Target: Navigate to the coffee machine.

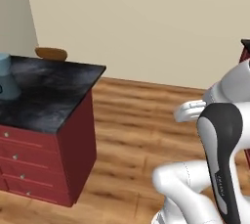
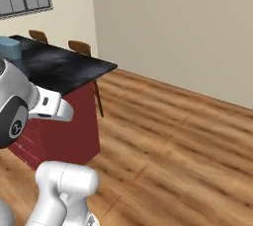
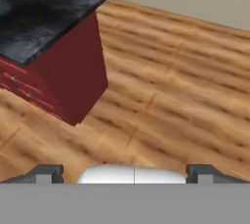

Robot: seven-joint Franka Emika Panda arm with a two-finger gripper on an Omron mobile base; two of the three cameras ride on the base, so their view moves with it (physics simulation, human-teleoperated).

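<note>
Faced a dark red kitchen island (image 1: pixel 73 154) with black tabletop (image 1: pixel 49 91), bare wooden floor (image 2: pixel 188 141) beyond. Hand (image 3: pixel 125 171) empty, fingertips apart. Coffee machine not among these surroundings; best turned steadily, kept wide of the tabletop's near corner.

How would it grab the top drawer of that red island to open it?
Probably by the small round knob, the only part that sticks out of the top drawer. The drawer's front is flat and upright, so the claw, open now, should come straight at that face, level, with one finger on each side of the knob, then pull back.
</note>
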